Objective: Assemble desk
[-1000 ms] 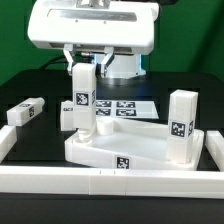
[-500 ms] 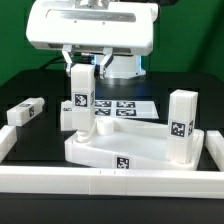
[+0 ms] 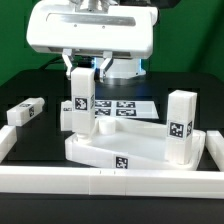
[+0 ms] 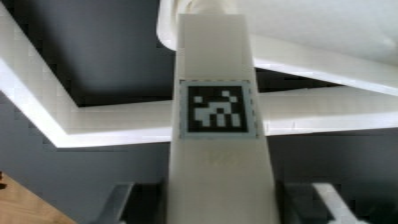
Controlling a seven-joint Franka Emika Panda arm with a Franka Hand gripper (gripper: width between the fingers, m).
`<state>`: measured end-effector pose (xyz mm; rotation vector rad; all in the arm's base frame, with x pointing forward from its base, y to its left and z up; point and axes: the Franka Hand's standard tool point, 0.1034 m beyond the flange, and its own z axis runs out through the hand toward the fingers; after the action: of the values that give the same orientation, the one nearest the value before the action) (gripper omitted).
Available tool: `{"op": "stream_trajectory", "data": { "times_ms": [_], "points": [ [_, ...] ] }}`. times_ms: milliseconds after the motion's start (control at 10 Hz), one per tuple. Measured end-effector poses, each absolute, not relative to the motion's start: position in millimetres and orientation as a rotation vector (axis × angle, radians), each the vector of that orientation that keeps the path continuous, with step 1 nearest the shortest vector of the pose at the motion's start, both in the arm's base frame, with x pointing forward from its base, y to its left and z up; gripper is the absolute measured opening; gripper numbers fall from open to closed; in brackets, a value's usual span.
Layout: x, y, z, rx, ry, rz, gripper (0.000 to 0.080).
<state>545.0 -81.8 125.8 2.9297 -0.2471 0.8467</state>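
Upright leg [image 3: 80, 100] at tabletop's [image 3: 100, 152] corner rim

The arm [image 3: 92, 35] reaches down at a tilt, fingers [image 3: 68, 62] clamped on an upright leg [image 3: 80, 102].

place: likely robotics lab | cues: marker board [image 3: 128, 105], black table [image 3: 40, 140]

hand [image 3: 84, 67] shifted slightly atop the leg [image 3: 81, 108]
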Motion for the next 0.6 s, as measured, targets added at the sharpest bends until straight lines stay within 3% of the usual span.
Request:
{"op": "stream_trajectory", "data": {
  "times_ms": [600],
  "points": [
    [543.4, -81.9, 116.9, 2.92, -0.241, 0.849, 0.029]
  ]
}}
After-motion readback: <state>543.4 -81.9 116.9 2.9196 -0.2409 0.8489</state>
